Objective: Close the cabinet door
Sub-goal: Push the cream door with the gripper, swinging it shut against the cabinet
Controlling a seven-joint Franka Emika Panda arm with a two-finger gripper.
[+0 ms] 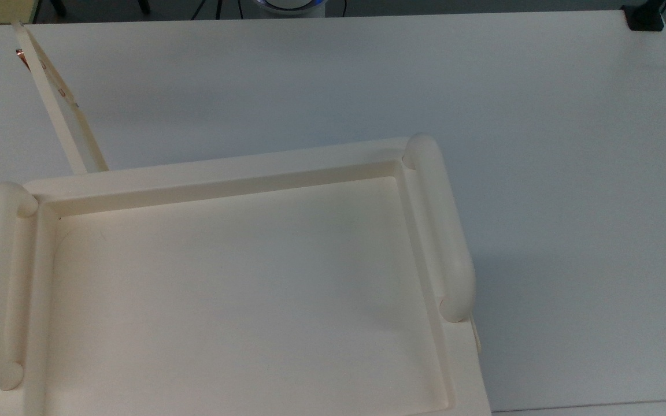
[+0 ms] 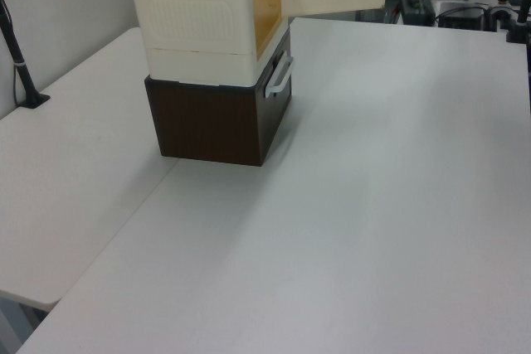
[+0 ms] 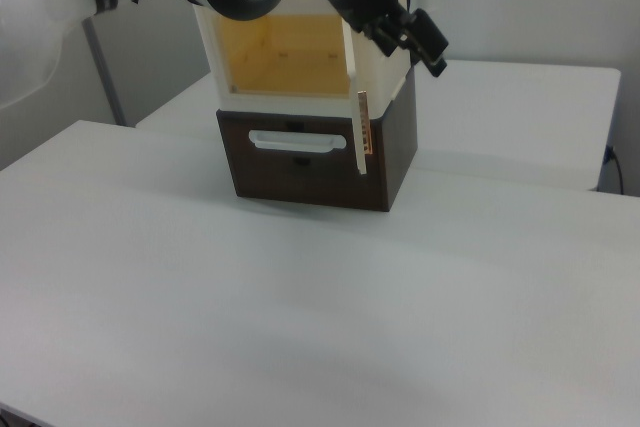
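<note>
1. The cabinet door is swung wide open. In the right view it's edge-on, sticking out toward the camera from the right side of the opening, just right of frame centre near the top. In the top view it's the thin strip running to the upper left of the frame, and in the left view it's the flat panel at top centre.
2. The cabinet sits on a dark brown box with a pale handle, on the white table, upper left of the left view.
3. The gripper hangs at the top of the right view, just right of the door and apparently not touching it. The claw is open.
4. What could go wrong, as I see it: a push near the hinge side would barely swing the door, and could shove the cabinet across the box since nothing seems to pin it down. A fast shove could also bounce the door back open.
5. Labels or writing: none I can read anywhere.
</note>
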